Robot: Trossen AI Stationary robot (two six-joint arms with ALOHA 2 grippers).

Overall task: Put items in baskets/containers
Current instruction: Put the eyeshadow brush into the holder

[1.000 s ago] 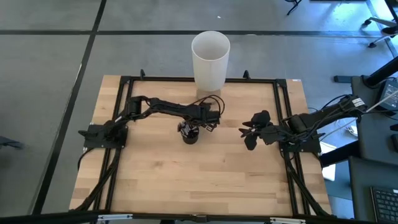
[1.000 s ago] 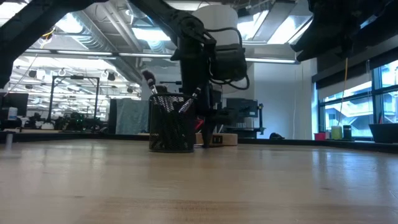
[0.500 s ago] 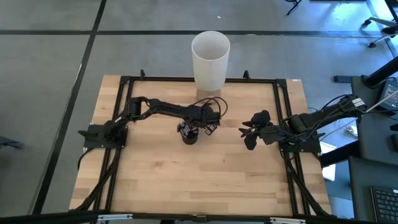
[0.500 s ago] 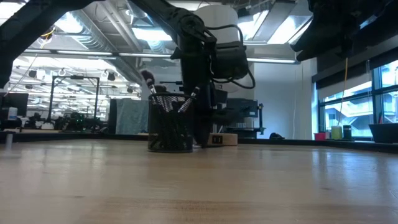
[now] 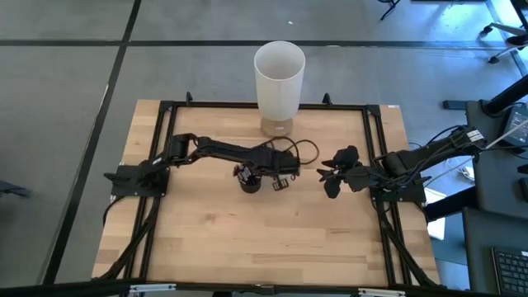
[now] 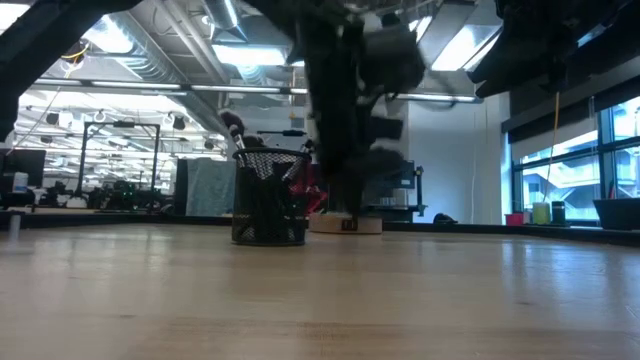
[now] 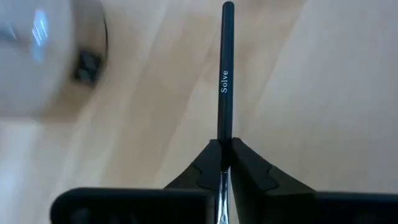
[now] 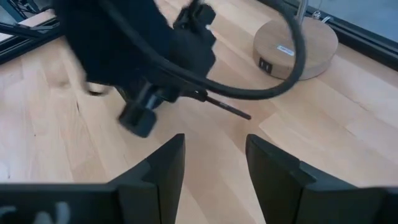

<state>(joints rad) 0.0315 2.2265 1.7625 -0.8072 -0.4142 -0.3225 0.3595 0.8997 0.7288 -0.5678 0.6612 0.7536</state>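
Observation:
My left gripper [image 5: 283, 180] is just right of the small dark mesh cup [image 5: 248, 181], shut on one thin makeup brush [image 7: 224, 81] with a dark handle. The cup [image 6: 268, 196] stands on its base on the table, and several brushes stick out of its top. The held brush also shows in the right wrist view, as a dark rod [image 8: 228, 110] jutting from the left gripper. My right gripper [image 8: 214, 155] waits open near the table's right side [image 5: 327, 176], with nothing between its fingers. My left gripper pinches the brush between its two fingertips [image 7: 208, 163], where the dark handle meets the pale ferrule [image 7: 222, 149]. The brush lies along the fingers. Its handle sticks straight out past the tips toward the table's right, its free end [image 7: 227, 7] over the wood.
A tall white cylinder [image 5: 279, 76] on a round wooden base [image 8: 295, 45] stands at the table's far middle, close behind the left arm. A black frame [image 5: 247, 106] borders the table. Bare wood lies toward the near edge [image 5: 264, 239].
My left gripper has risen from low beside the cup and moved a little toward the table's right edge and now stands beside the cup. Its arm is blurred in the low view. The right arm has kept still.

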